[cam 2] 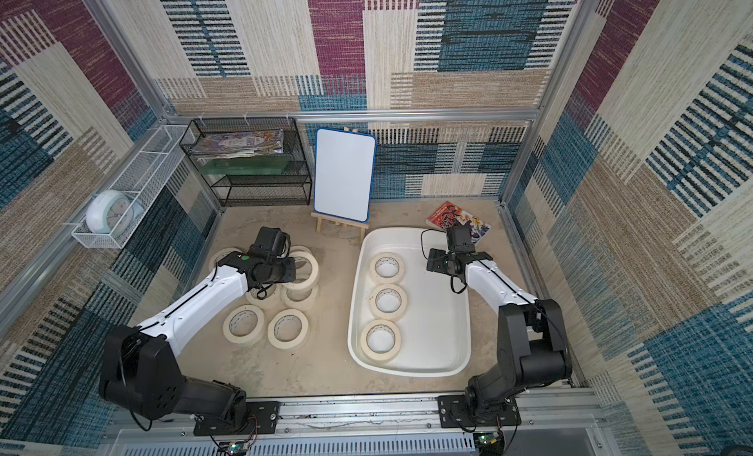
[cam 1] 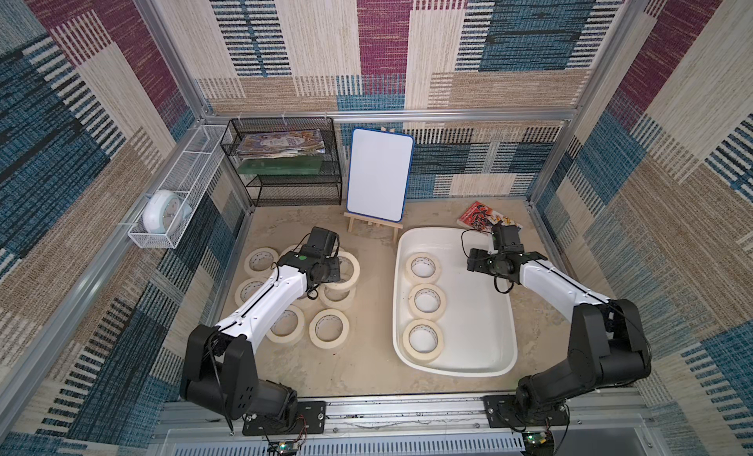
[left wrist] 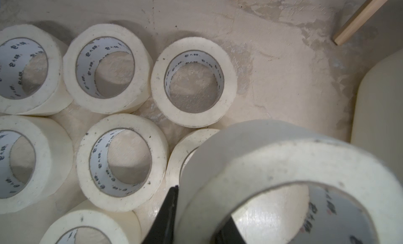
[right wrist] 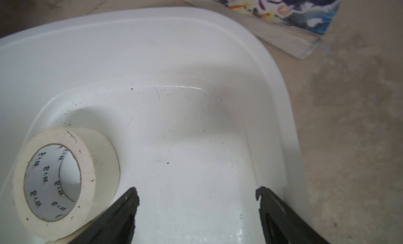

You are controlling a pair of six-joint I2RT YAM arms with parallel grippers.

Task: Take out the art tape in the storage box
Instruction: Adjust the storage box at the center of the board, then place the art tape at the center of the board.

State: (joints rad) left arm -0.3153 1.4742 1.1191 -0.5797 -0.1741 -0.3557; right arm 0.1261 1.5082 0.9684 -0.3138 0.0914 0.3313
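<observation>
Overhead, three art tape rolls (cam 1: 426,301) lie in the storage box (cam 1: 481,319) beside the right claw (cam 1: 474,265). Left wrist: left claw (left wrist: 202,210) clamps one roll (left wrist: 283,166); dropped, it could knock neighbours (left wrist: 122,164) below. Right wrist: jaws apart, nearest roll (right wrist: 54,181) outside them.

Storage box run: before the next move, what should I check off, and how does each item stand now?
1. The left gripper shut on a tape roll, fingers across its wall: ok.
2. Free spot under that roll: cannot tell; another roll shows partly behind it.
3. The right gripper open, empty, over the storage box: ok.
4. Box emptied: not ok; three rolls lie inside.
5. Right fingers lined up on the nearest roll: not ok; it sits beside them.
</observation>
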